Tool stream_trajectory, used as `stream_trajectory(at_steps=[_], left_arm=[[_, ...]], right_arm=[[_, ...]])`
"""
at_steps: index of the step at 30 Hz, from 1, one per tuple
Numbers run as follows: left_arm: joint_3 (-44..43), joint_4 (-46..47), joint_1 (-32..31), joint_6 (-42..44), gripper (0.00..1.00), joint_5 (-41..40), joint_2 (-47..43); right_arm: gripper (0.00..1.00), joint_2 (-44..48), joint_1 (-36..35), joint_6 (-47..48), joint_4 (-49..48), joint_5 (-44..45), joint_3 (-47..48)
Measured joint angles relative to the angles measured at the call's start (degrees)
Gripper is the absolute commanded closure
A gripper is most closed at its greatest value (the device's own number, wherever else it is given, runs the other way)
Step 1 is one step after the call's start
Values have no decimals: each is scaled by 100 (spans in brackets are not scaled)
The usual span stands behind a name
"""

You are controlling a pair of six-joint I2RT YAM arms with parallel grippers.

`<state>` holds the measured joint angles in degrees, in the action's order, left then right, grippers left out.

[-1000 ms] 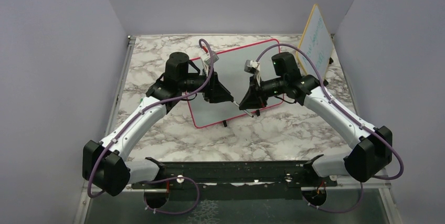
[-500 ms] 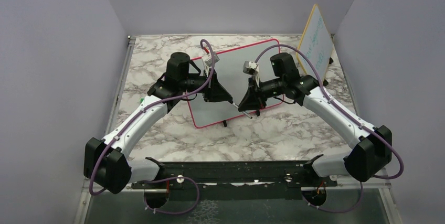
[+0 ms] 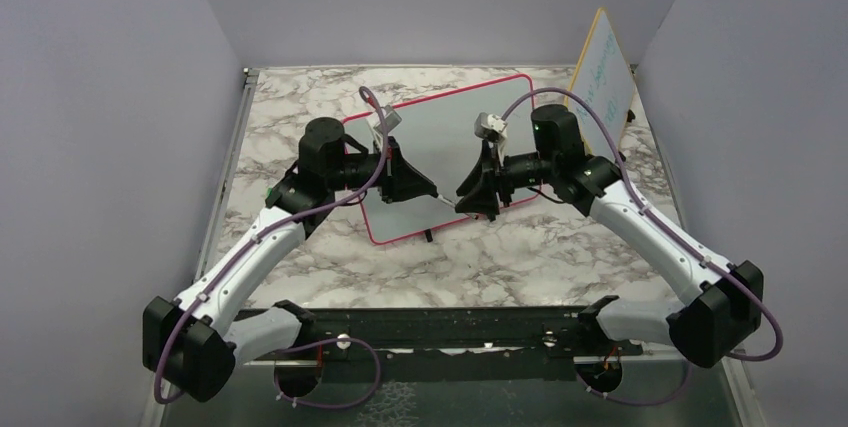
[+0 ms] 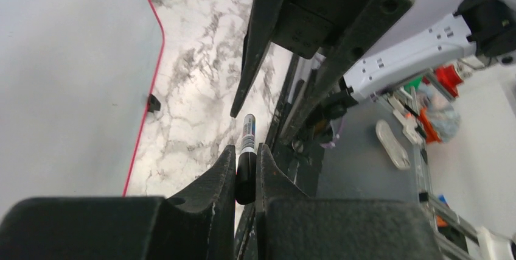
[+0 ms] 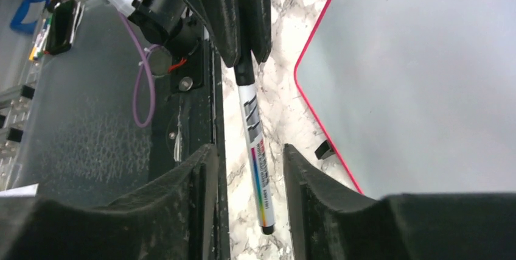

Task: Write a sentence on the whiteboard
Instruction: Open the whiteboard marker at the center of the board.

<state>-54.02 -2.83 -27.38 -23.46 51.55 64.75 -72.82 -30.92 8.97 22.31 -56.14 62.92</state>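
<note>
The table (image 3: 520, 257) bears the whiteboard (image 3: 440, 137), flat and bare of writing. Over its near edge the left gripper (image 4: 245, 156) is clenched on the marker (image 5: 255, 138), seemingly by its cap. The right gripper (image 5: 248, 156) stands released around the barrel. Gripped by the cap alone, the barrel could slip free and drop. A second ago the right held it and the left was open.

The left gripper (image 3: 425, 190) and right gripper (image 3: 468, 199) meet nose to nose over the whiteboard's (image 3: 440, 122) near edge, and the marker (image 5: 255, 144) spans the gap, passing from the right one to the left. The whiteboard's far half lies open. A small yellow-framed board (image 3: 605, 72) stands in the far right corner.
</note>
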Motion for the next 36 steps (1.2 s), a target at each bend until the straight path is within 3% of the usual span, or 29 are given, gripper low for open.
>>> stream_trajectory(at_steps=[4,5,6,25,34,36], left_arm=[[442,446,0,-380,100,-439,-455],[590,597,0,-483,100,-577,-577],[737,734,0,-595,100,-699,-695],[2398,2826,0,-1904,100,-2109,-2262],[2931,4046,0,-2684,100,-2190,-2192],[2955,4330,0,-2833,100,-2212,-2175]], right_arm=[[28,417,0,-433,-732,236,-348],[11,538,0,-592,-938,358,-466],[1,658,0,-734,-1130,492,-579],[0,1755,0,-2907,-3834,2369,-2234],[0,1655,0,-4017,-4994,2398,-2588],[5,1580,0,-4258,-5340,2280,-2695]])
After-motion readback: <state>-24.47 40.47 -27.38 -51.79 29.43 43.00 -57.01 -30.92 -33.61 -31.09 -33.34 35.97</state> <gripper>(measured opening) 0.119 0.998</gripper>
